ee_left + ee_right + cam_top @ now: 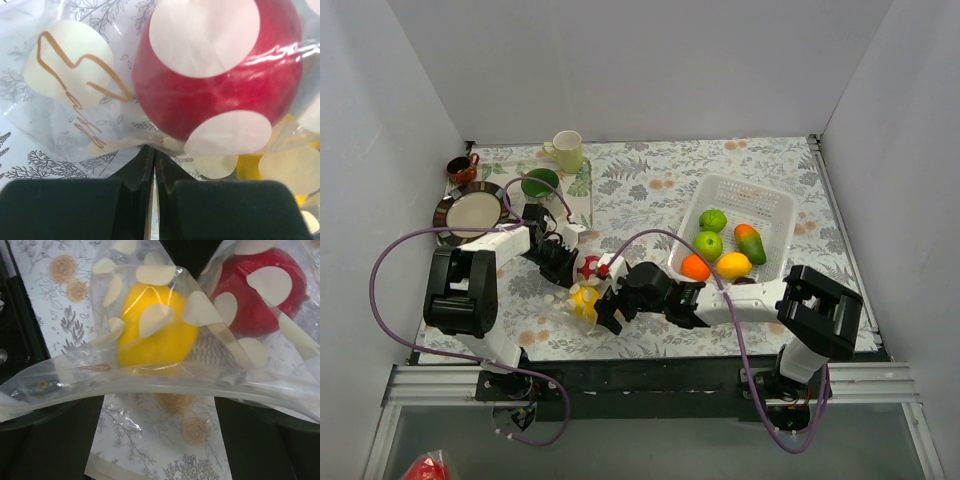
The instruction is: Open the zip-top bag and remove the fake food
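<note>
- Film of the zip-top bag (575, 300) looked light and limp from above. The bag sat between the left gripper (563, 262) and right gripper (608, 303), near the white basket (775, 205).
- Left wrist: its fingers (60, 210) were pressed together on a fold of thin, likely slippery film below red fake food (215, 75).
- Right wrist: the fingers (45, 450) stood spread. The stiffer zip rim (160, 390) arched across them and seemed the surest hold. The yellow piece (157, 335) looked glossy, rigid and light.

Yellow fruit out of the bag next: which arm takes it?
Right, probably. The right gripper is open and faces the yellow fruit over the rim of the zip-top bag. The left gripper is shut on the bag film below the red piece, anchoring it.
</note>
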You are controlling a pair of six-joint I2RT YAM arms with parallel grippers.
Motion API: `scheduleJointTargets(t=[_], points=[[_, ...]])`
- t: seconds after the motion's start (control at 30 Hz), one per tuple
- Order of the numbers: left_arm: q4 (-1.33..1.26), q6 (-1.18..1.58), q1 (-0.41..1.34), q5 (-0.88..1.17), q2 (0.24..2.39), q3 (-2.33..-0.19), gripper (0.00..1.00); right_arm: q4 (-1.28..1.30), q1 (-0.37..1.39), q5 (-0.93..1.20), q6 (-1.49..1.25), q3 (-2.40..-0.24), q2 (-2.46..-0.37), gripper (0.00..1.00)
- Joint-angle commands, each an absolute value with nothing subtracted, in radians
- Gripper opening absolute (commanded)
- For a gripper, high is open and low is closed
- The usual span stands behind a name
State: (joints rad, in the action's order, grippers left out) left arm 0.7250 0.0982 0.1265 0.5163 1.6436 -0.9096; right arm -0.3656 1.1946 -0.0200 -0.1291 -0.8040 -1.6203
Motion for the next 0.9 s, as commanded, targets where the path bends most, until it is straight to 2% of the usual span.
scheduleJointTargets(t=[0.0,0.23,0.47,0.63,0.67,0.7,0.77,0.8,0.87], points=[[0.716,0.115,0.132,0.463,1.629,-0.897,0.00,-0.434,1.201,0.086,-0.147,-0.880,-1.644,0.98],[0.709,0.159,0.150,0.437,1.609,-0.870,0.00,-0.410,1.203,0.078,-0.167,-0.960,-1.736,0.98],[0.738,0.135,0.156,0.462,1.572,-0.851,0.00,-0.353,1.201,-0.110,-0.150,-0.993,-1.819,0.98],[0.765,0.109,0.156,0.474,1.559,-0.844,0.00,-0.388,1.201,-0.112,-0.134,-0.992,-1.832,0.97],[0.768,0.107,0.158,0.474,1.562,-0.842,0.00,-0.396,1.201,-0.091,-0.132,-0.992,-1.830,0.93],[0.769,0.106,0.158,0.472,1.563,-0.844,0.00,-0.405,1.201,-0.077,-0.132,-0.988,-1.829,0.76],[0.770,0.101,0.158,0.468,1.566,-0.844,0.00,-0.436,1.201,-0.048,-0.129,-0.976,-1.807,0.57],[0.762,0.101,0.158,0.462,1.572,-0.842,0.00,-0.442,1.201,-0.046,-0.129,-0.957,-1.798,0.42],[0.753,0.103,0.158,0.457,1.578,-0.836,0.00,-0.440,1.201,-0.043,-0.129,-0.943,-1.766,0.27]])
